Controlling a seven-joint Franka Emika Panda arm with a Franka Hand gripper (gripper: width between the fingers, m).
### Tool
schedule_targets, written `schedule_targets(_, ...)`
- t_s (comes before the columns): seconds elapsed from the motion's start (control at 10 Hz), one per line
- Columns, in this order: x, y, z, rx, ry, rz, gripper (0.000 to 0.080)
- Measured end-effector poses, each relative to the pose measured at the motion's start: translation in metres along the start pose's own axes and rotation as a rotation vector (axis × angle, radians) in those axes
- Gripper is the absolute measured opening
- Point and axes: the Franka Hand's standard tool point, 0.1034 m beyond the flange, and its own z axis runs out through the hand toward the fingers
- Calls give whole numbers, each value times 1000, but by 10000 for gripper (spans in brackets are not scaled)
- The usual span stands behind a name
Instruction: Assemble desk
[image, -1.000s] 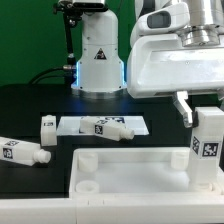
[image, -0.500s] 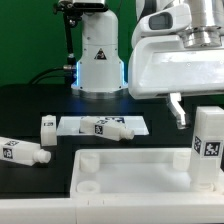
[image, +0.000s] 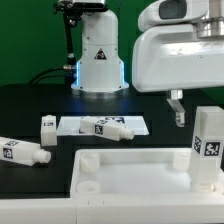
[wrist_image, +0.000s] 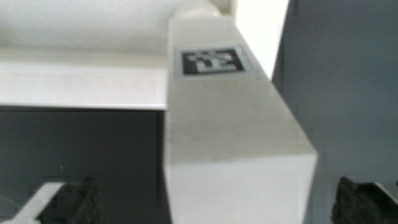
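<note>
Four legs and one tabletop (image: 130, 175) by my count in the exterior view: the upright leg (image: 207, 145) stands on the tabletop's corner at 4 o'clock, a loose leg (image: 20, 152) lies at 9 o'clock, a second loose leg (image: 47, 127) at 10 o'clock and a third loose leg (image: 110, 128) on the marker board (image: 72, 124) near centre. In the wrist view the gripper (wrist_image: 217, 200) has its jaws apart, fingers (wrist_image: 71, 200) clear of the upright leg, so I'd lift straight off without brushing it.
</note>
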Motion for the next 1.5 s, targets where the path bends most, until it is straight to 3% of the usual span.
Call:
schedule_targets(0.3,-12,-2,3,2,-240,9,649)
schedule_targets(0.6,-10,0,4,-3,-238,40,627)
schedule_targets(0.8,-10,-1,4,-19,-238,189,279)
schedule_targets(1.0,-10,-2,5,-36,-234,320,284)
schedule_targets(1.2,-11,-5,5,-95,-188,711,284)
schedule_targets(1.5,-12,-1,6,-84,-175,1037,284)
